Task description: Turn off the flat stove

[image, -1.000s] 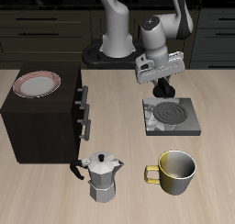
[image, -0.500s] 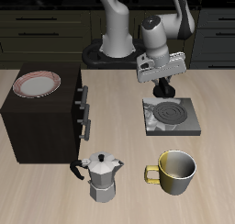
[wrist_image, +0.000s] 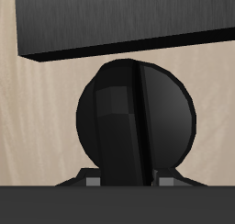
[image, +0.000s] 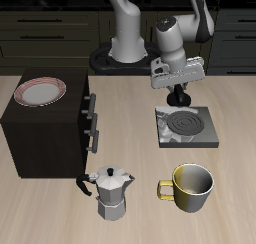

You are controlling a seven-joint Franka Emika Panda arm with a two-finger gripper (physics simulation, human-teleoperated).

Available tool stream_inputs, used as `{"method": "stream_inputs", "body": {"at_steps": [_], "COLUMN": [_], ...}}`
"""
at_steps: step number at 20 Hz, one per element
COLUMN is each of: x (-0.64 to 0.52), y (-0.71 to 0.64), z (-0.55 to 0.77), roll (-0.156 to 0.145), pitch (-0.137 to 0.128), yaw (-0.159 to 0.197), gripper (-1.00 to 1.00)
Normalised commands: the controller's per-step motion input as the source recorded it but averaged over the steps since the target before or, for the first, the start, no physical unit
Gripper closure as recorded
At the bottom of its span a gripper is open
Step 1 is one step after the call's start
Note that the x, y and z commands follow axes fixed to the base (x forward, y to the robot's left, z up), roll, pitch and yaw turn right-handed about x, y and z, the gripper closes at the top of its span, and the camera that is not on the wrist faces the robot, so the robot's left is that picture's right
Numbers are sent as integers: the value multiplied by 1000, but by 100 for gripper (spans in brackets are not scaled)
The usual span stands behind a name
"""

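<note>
The flat stove (image: 186, 128) is a low grey slab in front of the robot base, and its round coil (image: 183, 120) is dark. My gripper (image: 180, 95) stands over the stove's back edge, pointing down at the small black knob. In the wrist view the round black knob (wrist_image: 138, 127) with its raised ridge fills the middle, close under the gripper, with the stove's dark slab edge (wrist_image: 110, 26) beyond it. The jaws appear closed around the knob; the fingertips themselves are hidden.
A tall dark brown box (image: 45, 128) with side knobs carries a plate (image: 41, 90). A metal moka pot (image: 113, 194) and a yellow mug (image: 191, 186) stand near the table's front edge, in front of the stove.
The gripper has shifted very slightly at the stove's back edge. The coil is dark in all three frames. Nothing else has moved.
</note>
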Motion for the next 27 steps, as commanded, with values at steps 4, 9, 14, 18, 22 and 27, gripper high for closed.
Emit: {"method": "stream_inputs", "body": {"at_steps": [4,9,14,18,22,27], "x": [89,59,38,5,-11,26], "y": [55,28,105,159,143,89], "z": [14,56,89,205,155,107], "roll": [0,-7,2,2,16,9], "pitch": [-12,-22,-20,-53,-16,-23], "yaw": [-67,-34,-57,-132,-86,-90], "gripper": [100,100,100,100,100,100]}}
